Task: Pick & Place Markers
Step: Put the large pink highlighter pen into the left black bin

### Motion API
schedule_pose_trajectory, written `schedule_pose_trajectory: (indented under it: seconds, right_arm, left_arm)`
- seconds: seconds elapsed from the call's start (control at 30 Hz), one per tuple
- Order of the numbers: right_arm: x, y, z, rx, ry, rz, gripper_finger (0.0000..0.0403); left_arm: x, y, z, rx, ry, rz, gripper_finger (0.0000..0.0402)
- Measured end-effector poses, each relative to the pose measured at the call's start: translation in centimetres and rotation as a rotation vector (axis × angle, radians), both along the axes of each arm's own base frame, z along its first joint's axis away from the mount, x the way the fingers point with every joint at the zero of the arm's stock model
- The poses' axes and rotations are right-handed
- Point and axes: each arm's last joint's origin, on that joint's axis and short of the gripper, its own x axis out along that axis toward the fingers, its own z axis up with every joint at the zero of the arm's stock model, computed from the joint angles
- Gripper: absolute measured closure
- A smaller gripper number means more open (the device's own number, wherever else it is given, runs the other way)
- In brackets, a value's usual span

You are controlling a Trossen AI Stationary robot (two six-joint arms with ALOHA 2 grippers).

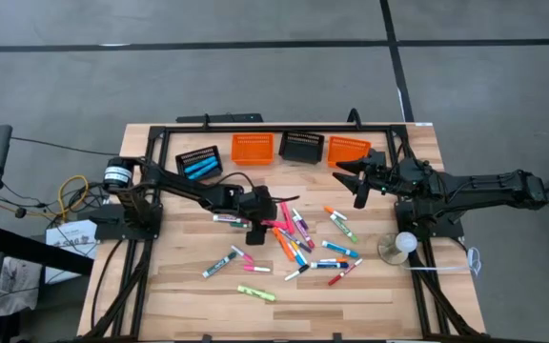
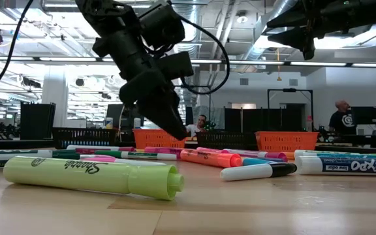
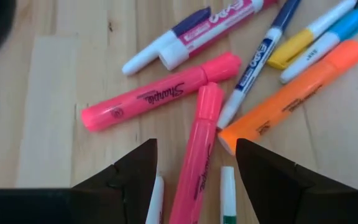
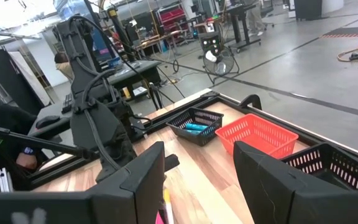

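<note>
We see the left pincer [image 1: 258, 229] low over the middle of the wooden bench [image 1: 170, 286], at the left edge of the scattered markers [image 1: 303, 238]; its fingers [image 3: 126, 180] are spread and hold nothing, and in the left wrist view an upright pink marker [image 3: 197, 155] lies between them, touching neither as far as we can tell; a second pink marker [image 3: 160, 93] lies crosswise just beyond it, and an orange marker [image 3: 291, 93] rests just beside the right finger; the markers lie loose across the centre and right of the bench, with a yellow-green marker [image 1: 256, 292] apart toward the near edge and a dark green one [image 1: 219, 265] to its left; along the far edge stand four small baskets, a black basket [image 1: 199, 162] holding blue markers, an orange basket [image 1: 253, 148], another black basket [image 1: 302, 146] and another orange basket [image 1: 348, 151]; the right pincer [image 1: 358, 181] hangs raised near the rightmost basket, its fingers spread and empty; in the low view people show in the room beyond.
</note>
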Motion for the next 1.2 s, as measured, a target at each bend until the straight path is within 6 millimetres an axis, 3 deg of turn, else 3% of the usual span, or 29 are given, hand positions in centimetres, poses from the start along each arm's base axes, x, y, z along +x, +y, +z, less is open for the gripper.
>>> schedule_pose_trajectory:
  seconds: [0.4, 0.67, 1.2]
  right_arm:
    - [0.0, 0.0, 0.0, 0.001, -0.005, -0.002, 0.0219]
    - [0.0, 0.0, 0.0, 0.001, -0.005, -0.004, 0.0219]
    - [0.0, -0.1, 0.0, -0.002, -0.004, -0.032, 0.0219]
  left_arm:
    - [0.6, 1.2, -2.7, 0.004, 0.06, 0.031, 0.0186]
    - [0.7, 1.1, -2.9, 0.002, 0.062, 0.027, 0.0193]
    - [0.8, 0.9, -3.0, -0.003, 0.052, 0.017, 0.031]
